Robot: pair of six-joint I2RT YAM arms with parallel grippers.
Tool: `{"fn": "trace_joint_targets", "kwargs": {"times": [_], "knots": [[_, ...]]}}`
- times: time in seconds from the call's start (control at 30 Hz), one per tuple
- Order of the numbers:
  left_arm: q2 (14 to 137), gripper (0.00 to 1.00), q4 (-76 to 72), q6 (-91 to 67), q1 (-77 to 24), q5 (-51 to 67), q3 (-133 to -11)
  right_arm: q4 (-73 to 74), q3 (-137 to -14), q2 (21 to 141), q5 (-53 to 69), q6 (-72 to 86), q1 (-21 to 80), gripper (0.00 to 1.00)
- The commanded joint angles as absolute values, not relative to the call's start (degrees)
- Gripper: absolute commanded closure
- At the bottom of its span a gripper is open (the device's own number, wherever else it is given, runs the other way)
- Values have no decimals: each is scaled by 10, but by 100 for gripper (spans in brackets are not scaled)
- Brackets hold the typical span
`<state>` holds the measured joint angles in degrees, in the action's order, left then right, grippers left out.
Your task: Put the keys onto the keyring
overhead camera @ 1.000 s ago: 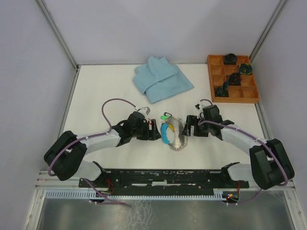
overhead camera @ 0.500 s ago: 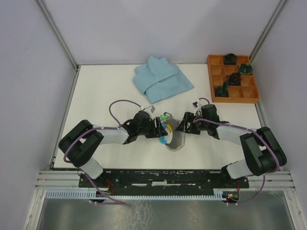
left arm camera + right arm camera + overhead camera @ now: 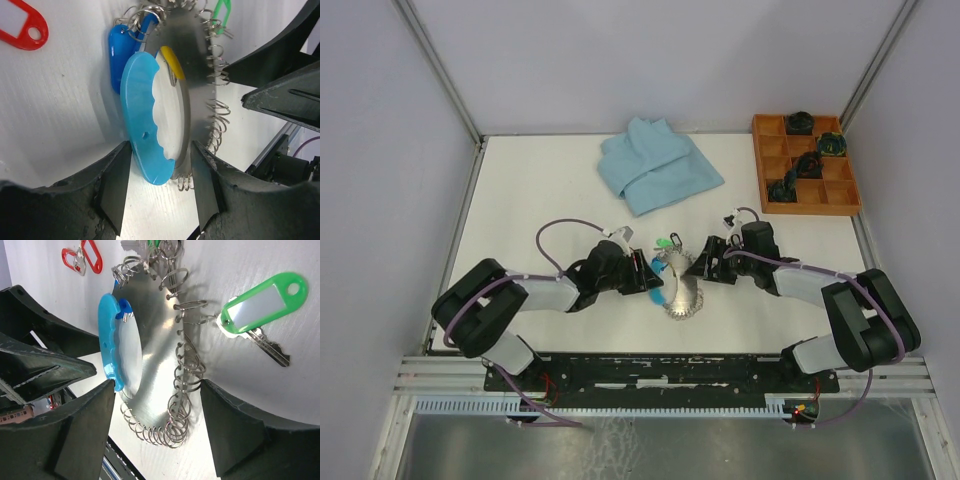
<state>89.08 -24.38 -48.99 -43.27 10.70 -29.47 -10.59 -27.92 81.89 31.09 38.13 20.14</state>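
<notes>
L end effector [image 3: 647, 277] & R end effector [image 3: 706, 262] face each other mid-bench. Each has jaws spread either side of the large grey metal coil-edged keyring [image 3: 682, 290]. Pads sit right at its edges; can't tell if they press it. White bench [image 3: 520, 200] carries everything. Folded light-blue cloth [image 3: 655, 165] lies far centre. Orange compartment tray [image 3: 840, 195] sits far R, w/ dark items [image 3: 800, 122] in some cells. Keyring's light-blue segment [image 3: 142, 125] faces L arm. Green-tagged silver key [image 3: 262, 302] lies flat just beside the coil edge. Blue tag [image 3: 116, 55] hangs in small rings at one end of the blue segment. Red tag [image 3: 22, 25] lies apart from the ring.
</notes>
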Motion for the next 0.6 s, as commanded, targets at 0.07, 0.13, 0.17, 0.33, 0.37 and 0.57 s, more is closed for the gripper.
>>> {"fn": "trace_joint_targets", "kwargs": {"times": [0.07,0.13,0.17,0.33,0.37,0.57], "knots": [[842,45,-358,-533,-438,132,-275,-131,-274,818,328,376,204,24],[835,46,-372,-537,-437,133,-270,-132,-274,821,327,373,204,24],[833,46,-377,-538,-438,135,-268,-133,-273,824,328,372,204,24],[838,47,-393,-548,-437,143,-266,-148,-268,836,335,377,204,26],[844,47,-394,-551,-438,144,-268,-152,-267,836,336,379,205,26],[879,47,-420,-578,-437,152,-264,-162,-263,843,338,383,204,30]]}}
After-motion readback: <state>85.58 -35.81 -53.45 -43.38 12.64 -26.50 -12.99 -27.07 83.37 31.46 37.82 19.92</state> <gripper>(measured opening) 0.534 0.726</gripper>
